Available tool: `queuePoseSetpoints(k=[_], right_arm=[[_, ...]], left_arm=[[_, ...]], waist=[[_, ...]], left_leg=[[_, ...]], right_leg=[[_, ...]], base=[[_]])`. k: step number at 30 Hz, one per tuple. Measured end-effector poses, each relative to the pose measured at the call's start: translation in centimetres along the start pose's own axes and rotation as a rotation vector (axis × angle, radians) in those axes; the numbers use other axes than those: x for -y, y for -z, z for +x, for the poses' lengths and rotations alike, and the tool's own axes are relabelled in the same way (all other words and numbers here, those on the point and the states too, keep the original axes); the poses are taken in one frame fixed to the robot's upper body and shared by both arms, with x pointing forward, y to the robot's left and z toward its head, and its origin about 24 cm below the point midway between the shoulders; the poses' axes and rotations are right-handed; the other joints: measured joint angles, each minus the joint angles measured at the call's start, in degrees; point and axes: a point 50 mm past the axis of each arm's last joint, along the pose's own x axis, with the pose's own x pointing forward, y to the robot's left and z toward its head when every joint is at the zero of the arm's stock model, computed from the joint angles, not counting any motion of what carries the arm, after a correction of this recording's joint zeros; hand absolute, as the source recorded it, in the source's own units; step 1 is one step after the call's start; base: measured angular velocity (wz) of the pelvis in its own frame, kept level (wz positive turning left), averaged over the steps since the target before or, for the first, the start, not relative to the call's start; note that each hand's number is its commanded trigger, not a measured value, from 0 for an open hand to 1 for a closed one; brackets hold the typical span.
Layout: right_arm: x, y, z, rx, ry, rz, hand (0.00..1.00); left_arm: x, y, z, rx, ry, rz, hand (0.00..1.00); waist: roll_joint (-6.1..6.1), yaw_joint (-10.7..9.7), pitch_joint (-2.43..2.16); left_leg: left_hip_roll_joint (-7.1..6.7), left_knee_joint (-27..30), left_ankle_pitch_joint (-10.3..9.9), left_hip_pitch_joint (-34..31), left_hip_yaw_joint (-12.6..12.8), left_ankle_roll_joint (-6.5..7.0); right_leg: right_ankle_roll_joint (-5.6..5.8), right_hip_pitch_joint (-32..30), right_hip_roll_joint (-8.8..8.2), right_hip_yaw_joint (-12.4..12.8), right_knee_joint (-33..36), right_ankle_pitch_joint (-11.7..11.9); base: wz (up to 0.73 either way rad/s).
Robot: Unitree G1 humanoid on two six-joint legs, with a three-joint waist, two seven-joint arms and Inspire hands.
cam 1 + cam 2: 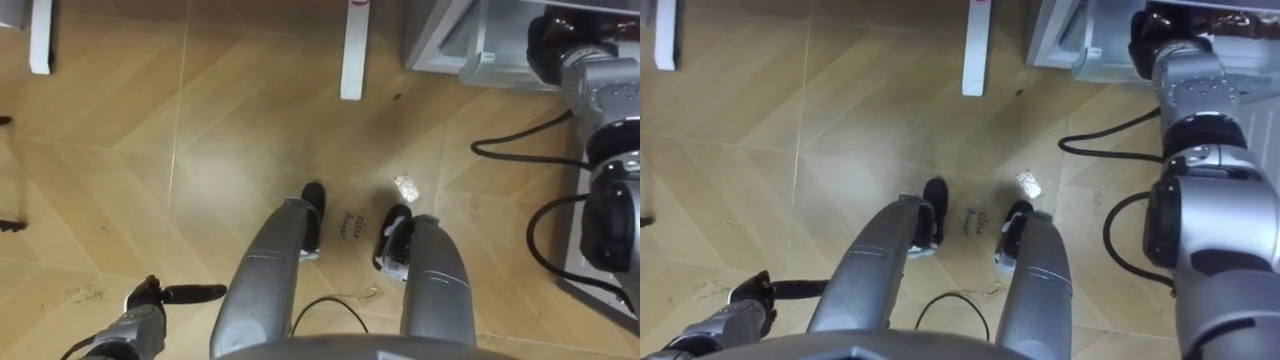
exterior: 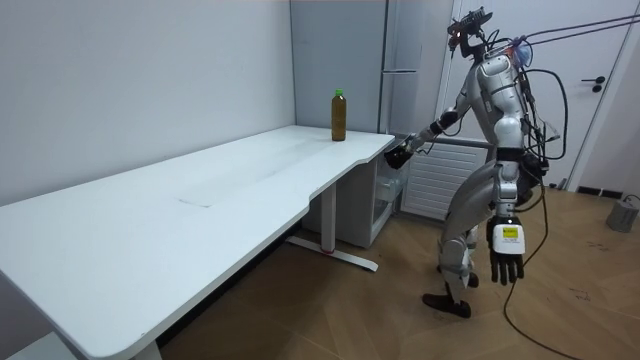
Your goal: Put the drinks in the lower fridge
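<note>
I have the robot standing upright, knees a little bent, one foot ahead of the other. The left arm hangs straight down beside the hip, and the left hand (image 2: 507,250) is slack, its fingers (image 2: 510,273) straight and pointing down. The right arm reaches forward and down to waist height with the elbow slightly bent, the right hand (image 2: 399,155) dark at its end.

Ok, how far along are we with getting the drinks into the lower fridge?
One brown drink is at the right hand in the open fridge drawer; another bottle stands on the white desk, untouched. In hand: the right hand is stretched out toward the fridge by the desk's end; the left hand hangs open. Left: carry the bottle to the lower fridge and put it in.
</note>
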Motion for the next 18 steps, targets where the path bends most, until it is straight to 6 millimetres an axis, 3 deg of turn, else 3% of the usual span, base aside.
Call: queuePoseSetpoints(k=[1,2,3,4,18], right_arm=[[-0.3,-0.2,0.0,0.006,-0.004,0.0,1.0],[-0.4,-0.2,0.0,0.009,-0.002,0.0,0.84],[-0.5,-0.2,-0.1,0.009,0.003,-0.012,0.58],[-0.5,-0.1,-0.1,0.009,0.002,-0.013,0.0],[-0.4,-0.5,-0.1,0.019,0.07,0.0,0.0]], left_arm=[[0.0,0.0,0.0,0.003,-0.002,0.0,0.0],[0.0,0.0,0.0,0.003,-0.002,0.0,0.0],[-0.1,0.0,0.0,0.004,-0.004,-0.001,0.0],[-0.1,0.0,0.0,0.006,-0.004,-0.001,0.0],[0.1,1.2,-0.1,-0.025,0.005,0.041,0.0]], waist=[[0.08,0.0,-0.05],[0.14,0.0,-0.08],[0.2,-0.1,-0.13],[0.26,-0.1,-0.16],[0.86,-0.1,-0.06]], left_leg=[[0.05,-0.1,0.0,0.0,0.3,0.02],[0.11,-0.1,0.0,0.1,0.6,0.03],[0.33,0.0,0.0,0.2,1.3,0.07],[0.57,0.2,0.1,0.2,1.9,0.14],[0.95,-0.8,0.6,0.2,2.7,0.73]], right_leg=[[-0.01,-0.1,-0.09,0.1,0.0,0.0],[-0.01,-0.1,-0.15,0.1,0.1,0.0],[-0.03,0.0,-0.27,0.2,0.2,0.0],[-0.03,0.0,-0.3,0.2,0.2,0.0],[-0.1,0.1,-0.4,-0.3,0.0,0.0]], base=[[-0.05],[-0.03],[-0.03],[0.0],[0.02]])
